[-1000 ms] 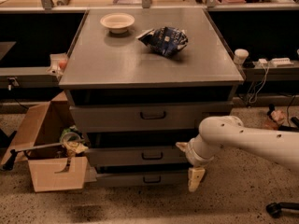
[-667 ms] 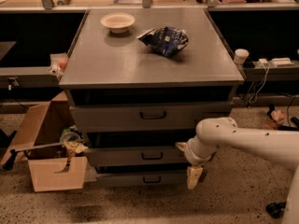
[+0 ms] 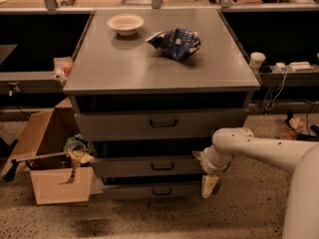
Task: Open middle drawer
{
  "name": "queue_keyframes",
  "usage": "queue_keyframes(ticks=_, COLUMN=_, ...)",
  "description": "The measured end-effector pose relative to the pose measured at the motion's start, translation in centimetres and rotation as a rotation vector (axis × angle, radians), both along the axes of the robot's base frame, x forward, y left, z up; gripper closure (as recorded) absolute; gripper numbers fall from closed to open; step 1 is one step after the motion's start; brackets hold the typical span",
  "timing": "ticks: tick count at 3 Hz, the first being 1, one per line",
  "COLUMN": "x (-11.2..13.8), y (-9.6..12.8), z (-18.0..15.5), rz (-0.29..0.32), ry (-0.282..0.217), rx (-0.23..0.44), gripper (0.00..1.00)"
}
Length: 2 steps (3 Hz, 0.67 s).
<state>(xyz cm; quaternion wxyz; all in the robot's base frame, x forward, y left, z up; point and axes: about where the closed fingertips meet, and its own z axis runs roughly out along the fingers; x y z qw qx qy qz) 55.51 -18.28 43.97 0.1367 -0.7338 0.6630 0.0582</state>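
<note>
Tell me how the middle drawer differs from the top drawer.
The top drawer has a taller front than the middle drawer. The gripper hangs just below the middle drawer's right end, well under the top drawer. Both are grey with a dark central bar handle.

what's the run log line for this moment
task: open middle drawer | gripper: pointing down by the right end of the middle drawer, right of its handle | step: handle not yet gripped
</note>
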Motion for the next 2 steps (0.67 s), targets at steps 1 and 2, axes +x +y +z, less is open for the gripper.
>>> queue_keyframes(ticks=1, x=1.8, y=-0.8, z=-0.8, rz=-0.024, ry=-0.016, rx=0.009, gripper=0.00)
queue_keyframes(ticks=2, x=3.5, y=-1.3, z=-1.6, rz=-0.042, ry=-0.018, rx=0.020, gripper=0.00)
